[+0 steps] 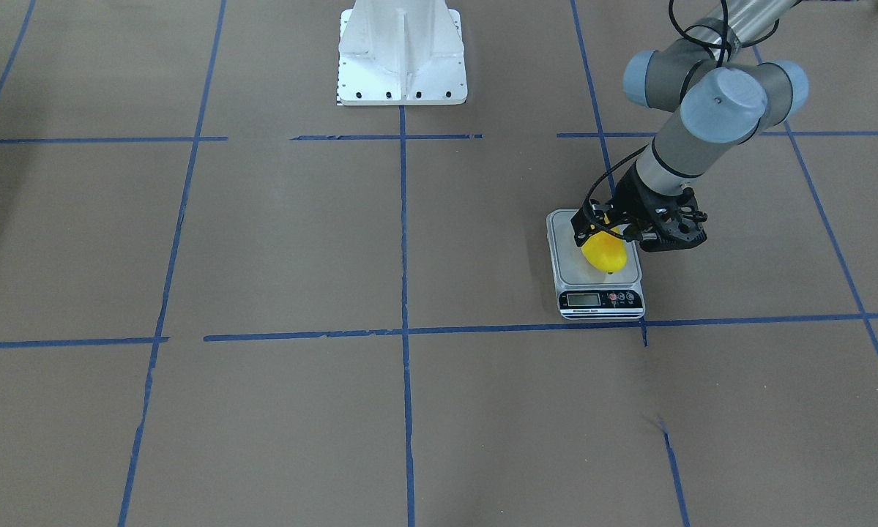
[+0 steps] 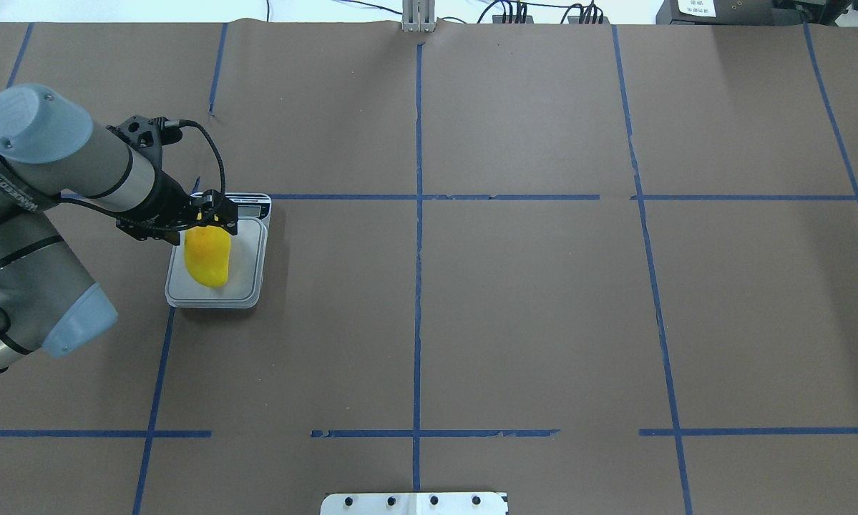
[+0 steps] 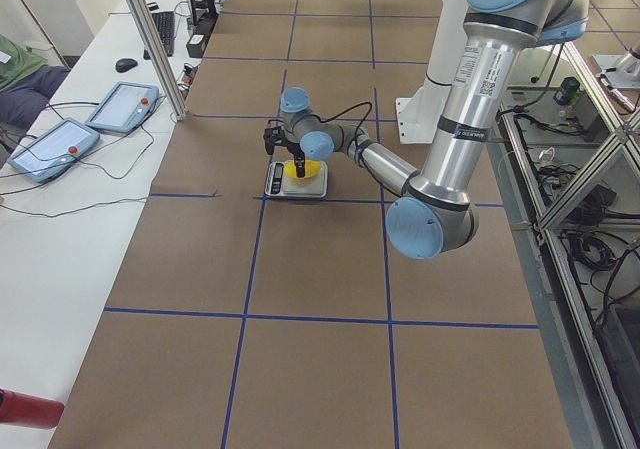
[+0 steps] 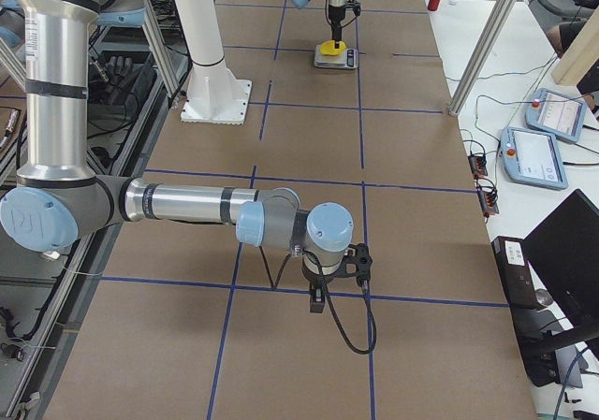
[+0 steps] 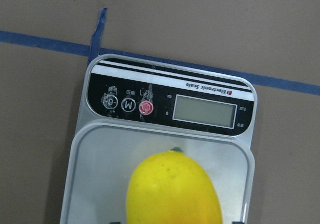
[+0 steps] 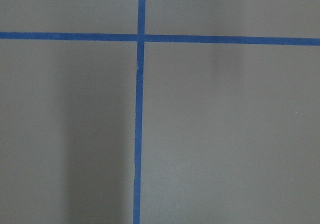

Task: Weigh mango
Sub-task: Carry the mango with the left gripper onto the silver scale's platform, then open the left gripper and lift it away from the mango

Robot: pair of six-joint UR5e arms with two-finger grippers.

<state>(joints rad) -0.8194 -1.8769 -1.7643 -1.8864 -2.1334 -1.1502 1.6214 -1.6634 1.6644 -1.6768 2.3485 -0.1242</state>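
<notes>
The mango [image 1: 604, 252] is bright yellow and lies on the platform of a small silver digital scale [image 1: 600, 298]. My left gripper [image 1: 605, 233] is open above the mango's end nearest the scale's display. In the overhead view the mango [image 2: 208, 256] stretches along the platform [image 2: 250, 243], with the gripper [image 2: 210, 220] at its far end. The left wrist view shows the mango [image 5: 172, 189] on the platform, and the display [image 5: 205, 110] reads blank. The mango rests on the platform. My right gripper [image 4: 318, 300] hangs over bare table far off, and it is open.
The table is brown paper with a blue tape grid [image 2: 418, 286]. The white robot base [image 1: 402, 55] stands at the middle of the robot's side. Tablets [image 4: 552, 116] and cables lie on the side bench. A metal post [image 3: 150, 39] stands near the table's far edge.
</notes>
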